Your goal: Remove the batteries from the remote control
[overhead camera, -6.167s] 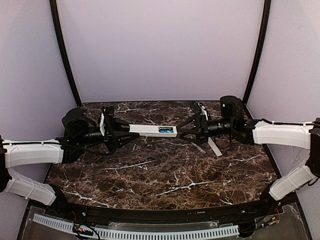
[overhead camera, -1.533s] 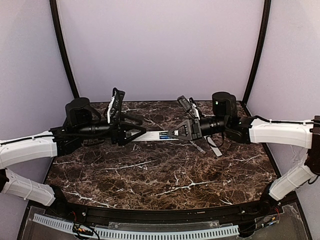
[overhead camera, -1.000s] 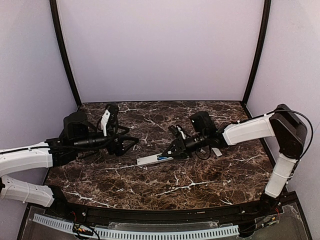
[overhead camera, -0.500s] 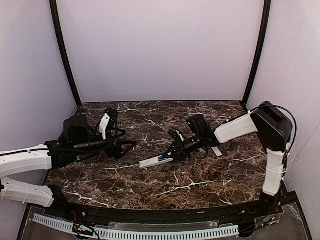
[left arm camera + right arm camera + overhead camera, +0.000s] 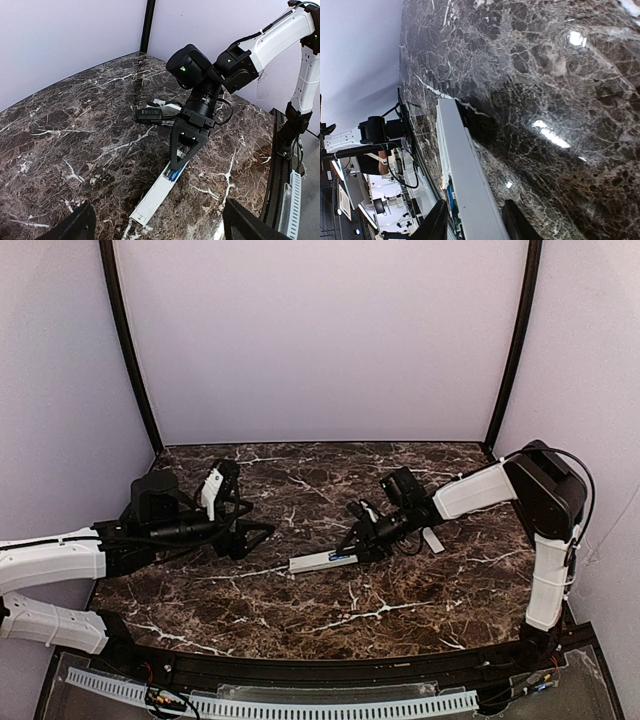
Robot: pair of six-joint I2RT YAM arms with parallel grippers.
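Observation:
The remote control [image 5: 318,562] is a long white bar lying flat on the marble table [image 5: 400,600], slanting from lower left to upper right. Blue and green batteries [image 5: 176,172] show in the open compartment at its right end. My right gripper [image 5: 350,549] reaches down to that end. In the right wrist view its fingers [image 5: 514,222] straddle the remote control [image 5: 465,170] with a thin gap, so it is open. My left gripper [image 5: 258,532] hangs wide open to the left, holding nothing. The remote control's [image 5: 156,192] free end points at it.
The thin pale-grey cover strip [image 5: 431,540] lies on the table behind the right wrist. Dark frame posts [image 5: 127,350] stand at the back corners against lilac walls. A black rail [image 5: 320,670] runs along the table's near edge.
The remote, earlier held up between both grippers, now lies on the table. Over the last second it slid a little right with the right gripper, whose jaws have loosened. The left arm barely moved.

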